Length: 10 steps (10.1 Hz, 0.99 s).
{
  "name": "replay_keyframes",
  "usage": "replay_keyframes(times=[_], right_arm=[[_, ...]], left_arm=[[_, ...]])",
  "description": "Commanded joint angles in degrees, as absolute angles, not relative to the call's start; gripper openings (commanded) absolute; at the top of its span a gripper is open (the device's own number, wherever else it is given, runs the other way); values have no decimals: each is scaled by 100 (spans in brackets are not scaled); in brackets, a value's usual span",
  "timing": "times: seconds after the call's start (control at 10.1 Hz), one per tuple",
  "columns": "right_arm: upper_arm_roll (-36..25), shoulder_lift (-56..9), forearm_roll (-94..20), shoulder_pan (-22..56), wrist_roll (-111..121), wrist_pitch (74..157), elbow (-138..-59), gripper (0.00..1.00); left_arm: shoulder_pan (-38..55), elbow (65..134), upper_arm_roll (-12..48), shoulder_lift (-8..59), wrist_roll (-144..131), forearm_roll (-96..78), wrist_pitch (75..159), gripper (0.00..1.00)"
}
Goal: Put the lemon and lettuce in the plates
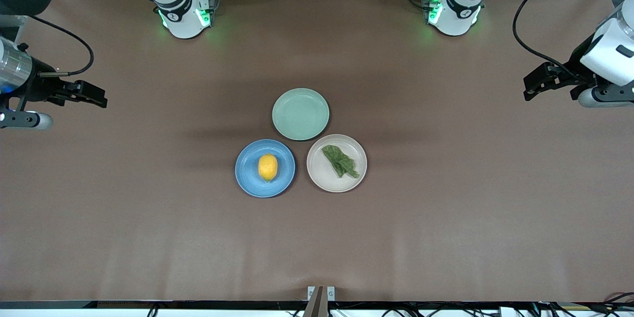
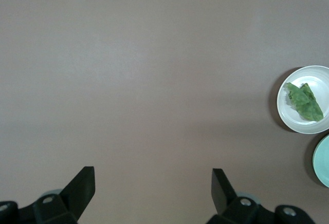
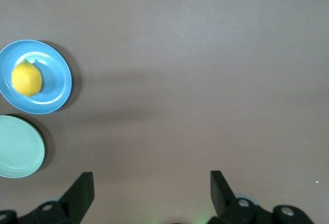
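The lemon (image 1: 268, 167), a small yellow oval, lies on its side in the middle of the blue plate (image 1: 247, 178), which sits toward the right arm's end of the table. Just beside it, toward the left arm's end, the pale beige-pink plate (image 1: 322, 178) holds the lettuce (image 1: 340, 160), a crinkled dark green leaf lying flat and slantwise across it.
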<state>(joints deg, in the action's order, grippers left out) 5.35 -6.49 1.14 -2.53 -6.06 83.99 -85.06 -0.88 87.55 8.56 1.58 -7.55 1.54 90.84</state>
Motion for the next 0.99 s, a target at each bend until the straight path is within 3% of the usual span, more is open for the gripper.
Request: replay_keyframes(times=[0.0,0.89], right_arm=[[554,-475,132,-317,-527,8446,-8666,100],[475,-466,132,-246,-527,8323,-8596,100]], left_arm=[[-123,8798,888,70,-677,255,9026,100],[-123,8789,896,79,-659,255,9026,100]])
